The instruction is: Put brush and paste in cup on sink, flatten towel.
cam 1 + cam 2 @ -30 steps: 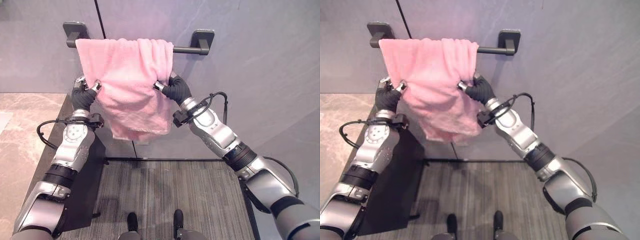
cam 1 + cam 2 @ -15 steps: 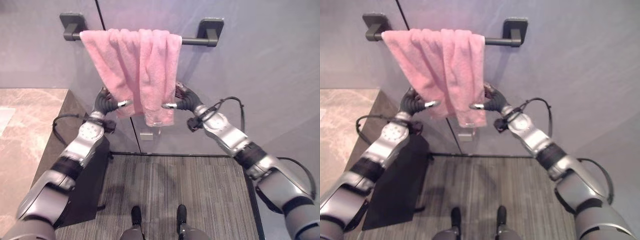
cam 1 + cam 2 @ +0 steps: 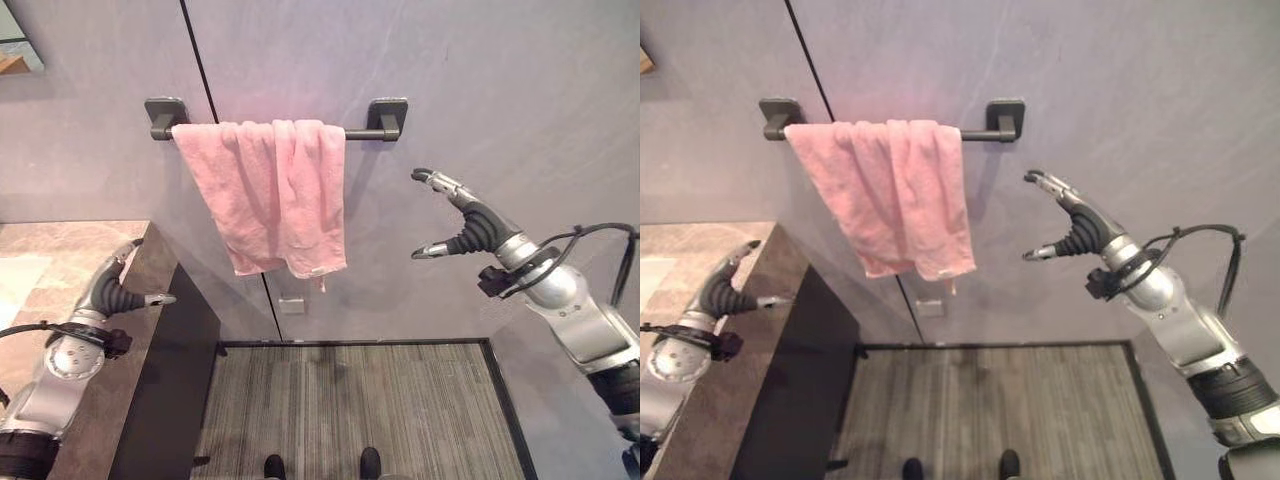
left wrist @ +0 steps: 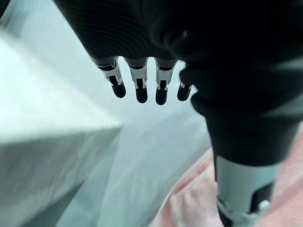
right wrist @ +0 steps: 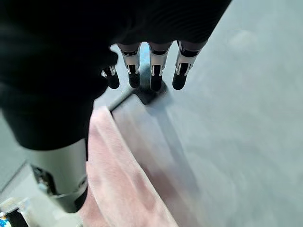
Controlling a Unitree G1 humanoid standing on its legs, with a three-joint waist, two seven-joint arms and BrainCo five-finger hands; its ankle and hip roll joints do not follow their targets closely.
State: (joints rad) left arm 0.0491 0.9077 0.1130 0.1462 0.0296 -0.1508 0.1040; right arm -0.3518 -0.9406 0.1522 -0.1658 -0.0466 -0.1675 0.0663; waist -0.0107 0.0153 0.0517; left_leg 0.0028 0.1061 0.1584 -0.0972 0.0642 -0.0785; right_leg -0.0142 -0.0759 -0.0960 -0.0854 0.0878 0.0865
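A pink towel [image 3: 275, 190] hangs over a dark wall bar [image 3: 365, 134], bunched in folds toward the bar's left end, its lower edge uneven. My right hand [image 3: 470, 222] is open in the air to the right of the towel, clear of it, fingers and thumb spread. My left hand [image 3: 112, 290] is open low at the left, above the corner of the brown stone counter [image 3: 60, 260], well away from the towel. The right wrist view shows the towel [image 5: 118, 179] and the bar's mount [image 5: 147, 94] past the straight fingers [image 5: 154, 75].
The dark side panel of the counter [image 3: 175, 370] drops to a grey striped floor [image 3: 350, 410]. A small white wall plate [image 3: 291, 304] sits below the towel. A vertical dark seam [image 3: 200, 60] runs down the grey wall behind the bar.
Both hands have let go of the towel and drawn back, the left down to the counter, the right out to the right. The towel now hangs free. The camera has also shifted.
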